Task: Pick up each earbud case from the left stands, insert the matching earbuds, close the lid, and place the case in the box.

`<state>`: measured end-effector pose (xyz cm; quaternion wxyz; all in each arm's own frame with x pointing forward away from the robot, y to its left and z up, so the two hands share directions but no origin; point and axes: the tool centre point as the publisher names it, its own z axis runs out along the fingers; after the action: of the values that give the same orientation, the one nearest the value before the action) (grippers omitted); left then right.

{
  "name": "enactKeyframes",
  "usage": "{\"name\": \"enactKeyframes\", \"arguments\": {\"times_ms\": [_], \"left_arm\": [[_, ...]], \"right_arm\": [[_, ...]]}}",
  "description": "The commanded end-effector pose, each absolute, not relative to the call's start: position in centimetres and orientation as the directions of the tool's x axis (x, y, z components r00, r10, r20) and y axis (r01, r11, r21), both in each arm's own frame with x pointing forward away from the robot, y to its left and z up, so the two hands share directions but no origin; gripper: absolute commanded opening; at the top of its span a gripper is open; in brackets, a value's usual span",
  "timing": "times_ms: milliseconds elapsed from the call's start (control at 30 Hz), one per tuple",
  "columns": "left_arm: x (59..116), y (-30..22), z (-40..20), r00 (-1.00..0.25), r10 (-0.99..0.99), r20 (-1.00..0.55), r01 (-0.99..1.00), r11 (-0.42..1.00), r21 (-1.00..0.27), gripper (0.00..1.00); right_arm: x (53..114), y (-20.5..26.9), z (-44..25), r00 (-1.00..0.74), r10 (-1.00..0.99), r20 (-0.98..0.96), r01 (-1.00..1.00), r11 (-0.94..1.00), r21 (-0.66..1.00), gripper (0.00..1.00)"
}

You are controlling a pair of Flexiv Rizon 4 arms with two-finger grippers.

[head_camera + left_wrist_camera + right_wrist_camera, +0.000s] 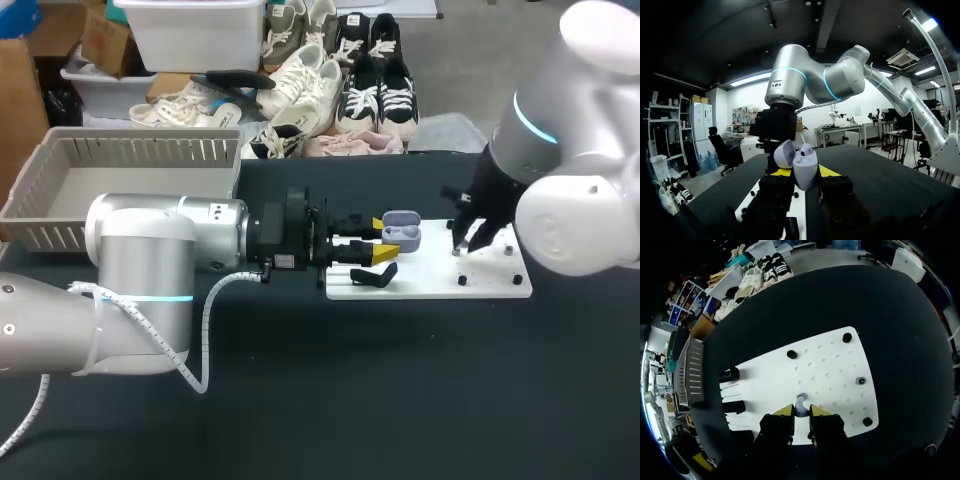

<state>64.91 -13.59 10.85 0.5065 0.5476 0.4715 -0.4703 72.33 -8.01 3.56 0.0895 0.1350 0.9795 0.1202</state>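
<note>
A lavender earbud case with its lid up is held sideways over the near-left part of the white board; my left gripper is shut on it. In the left wrist view the case sits between the yellow fingertips, its lid tipped back. My right gripper is down at the board's right half. In the right wrist view my right gripper is shut on a small lavender earbud at the board's surface.
A grey slatted basket stands at the table's back left. A black stand sits on the board's left end, and three black stands show there in the right wrist view. Small black pegs dot the board.
</note>
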Motion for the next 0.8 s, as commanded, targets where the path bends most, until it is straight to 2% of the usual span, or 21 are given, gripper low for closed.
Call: {"name": "enactKeyframes", "arguments": {"times_ms": [33,433,800], "left_arm": [[64.8,-13.6,10.8,0.114,0.039,-0.993,0.993,-0.038,0.113,0.0],[64.8,-13.6,10.8,0.114,0.039,-0.993,0.993,-0.038,0.113,0.0],[64.8,-13.6,10.8,0.114,0.039,-0.993,0.993,-0.038,0.113,0.0]], "right_arm": [[71.4,-8.4,4.1,-0.942,0.295,-0.161,0.248,0.934,0.258,0.0],[70.2,-9.2,6.8,-0.942,0.288,-0.172,0.235,0.933,0.274,0.0],[68.4,-9.8,11.0,-0.98,0.151,-0.133,0.118,0.968,0.223,0.0]]}}
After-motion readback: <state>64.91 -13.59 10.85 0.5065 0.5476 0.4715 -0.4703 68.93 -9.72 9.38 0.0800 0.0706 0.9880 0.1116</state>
